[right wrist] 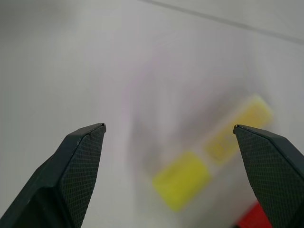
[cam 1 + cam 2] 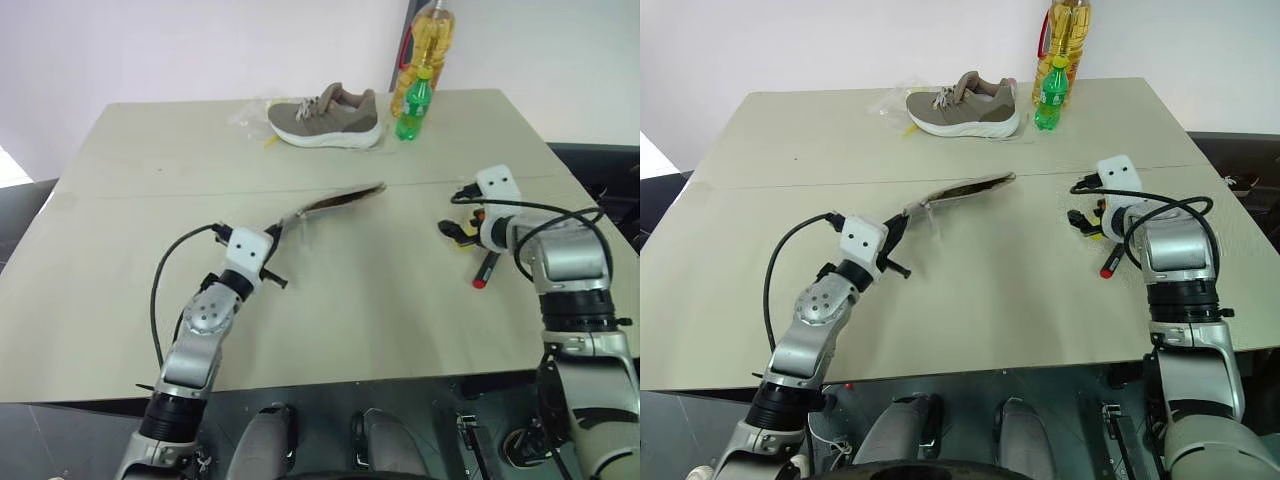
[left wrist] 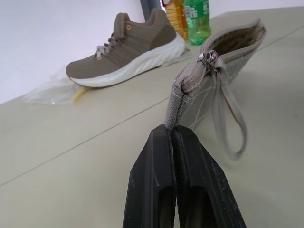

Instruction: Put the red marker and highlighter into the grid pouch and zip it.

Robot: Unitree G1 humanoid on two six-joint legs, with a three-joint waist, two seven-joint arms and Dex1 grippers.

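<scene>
My left gripper [image 2: 275, 232] is shut on one end of the grid pouch [image 2: 335, 200] and holds it tilted up off the table. The pouch's mouth [image 3: 247, 35] gapes at the far end, and its zipper pull [image 3: 209, 59] and wrist strap hang near my fingers [image 3: 156, 156]. To the right, my right gripper [image 2: 455, 232] is open just above the table. The yellow highlighter [image 1: 209, 159] lies under its spread fingertips. Beside it, the red marker [image 2: 486, 270] lies on the table, red end toward me.
A brown sneaker [image 2: 325, 118] rests on a clear plastic bag [image 2: 250, 115] at the table's far edge. A green bottle [image 2: 412, 105] and a tall bottle of yellow oil [image 2: 430, 40] stand right of the sneaker. The table's right edge [image 2: 590, 200] is close to my right arm.
</scene>
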